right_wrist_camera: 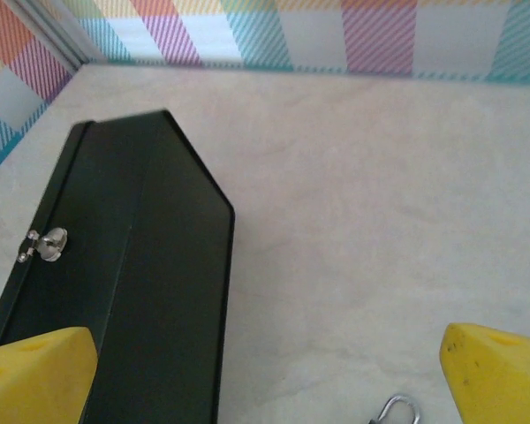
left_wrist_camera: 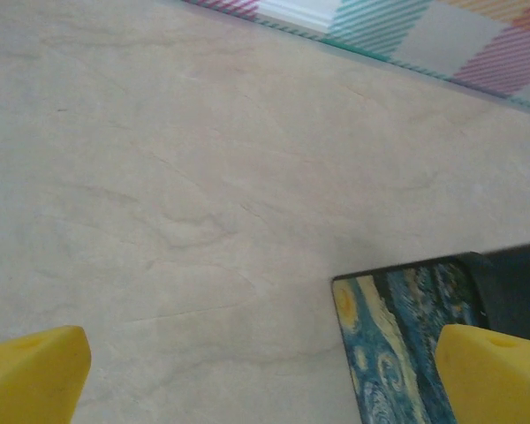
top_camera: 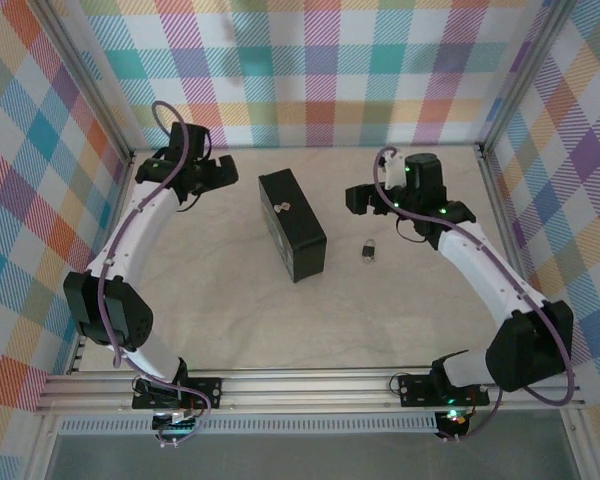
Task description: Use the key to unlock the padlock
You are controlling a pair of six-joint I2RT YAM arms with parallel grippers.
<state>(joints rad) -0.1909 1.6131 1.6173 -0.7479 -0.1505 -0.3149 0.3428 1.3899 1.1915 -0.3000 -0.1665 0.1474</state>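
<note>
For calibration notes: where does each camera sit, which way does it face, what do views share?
Top external: above, behind the bases, looking down at table; left arm, right arm.
Left wrist: on that wrist, facing bare table; left fingertips.
Right wrist: on that wrist, facing the black box; right fingertips.
Shared: black box in all; padlock in top and right wrist.

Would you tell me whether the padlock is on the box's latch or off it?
Off: the padlock lies on the table, apart from the black box, whose silver latch carries nothing.
</note>
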